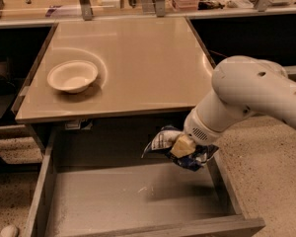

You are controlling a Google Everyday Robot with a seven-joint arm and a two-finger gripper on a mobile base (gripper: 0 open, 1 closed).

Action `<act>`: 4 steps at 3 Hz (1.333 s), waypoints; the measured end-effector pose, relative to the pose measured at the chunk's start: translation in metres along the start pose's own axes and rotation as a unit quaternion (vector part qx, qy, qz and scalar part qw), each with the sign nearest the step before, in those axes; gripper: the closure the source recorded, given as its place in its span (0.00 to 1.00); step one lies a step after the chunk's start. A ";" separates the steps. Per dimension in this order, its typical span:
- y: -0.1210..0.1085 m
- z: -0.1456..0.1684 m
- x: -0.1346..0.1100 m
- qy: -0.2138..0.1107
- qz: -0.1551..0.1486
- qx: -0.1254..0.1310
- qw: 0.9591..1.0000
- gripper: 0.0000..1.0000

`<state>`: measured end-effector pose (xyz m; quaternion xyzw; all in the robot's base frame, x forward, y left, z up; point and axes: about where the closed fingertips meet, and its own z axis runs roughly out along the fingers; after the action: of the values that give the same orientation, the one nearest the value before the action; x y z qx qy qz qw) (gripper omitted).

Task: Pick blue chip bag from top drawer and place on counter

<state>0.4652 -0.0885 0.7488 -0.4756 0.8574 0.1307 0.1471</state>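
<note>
The blue chip bag is crinkled, dark blue with a white panel, and hangs in the air above the open top drawer, near its back right. My gripper is shut on the bag, with a yellowish fingertip pressed on it. The white arm reaches in from the right. The bag sits just below the front edge of the beige counter, clear of the drawer floor.
A white round bowl stands on the counter's left side. A wooden bench with metal posts and clutter runs along the back. The drawer's thick grey side walls flank the grey floor. Speckled floor lies to the right.
</note>
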 end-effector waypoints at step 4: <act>-0.052 -0.107 -0.035 -0.038 -0.020 0.135 0.990 1.00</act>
<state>0.5137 -0.1272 0.8560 -0.4630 0.8512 0.0289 0.2454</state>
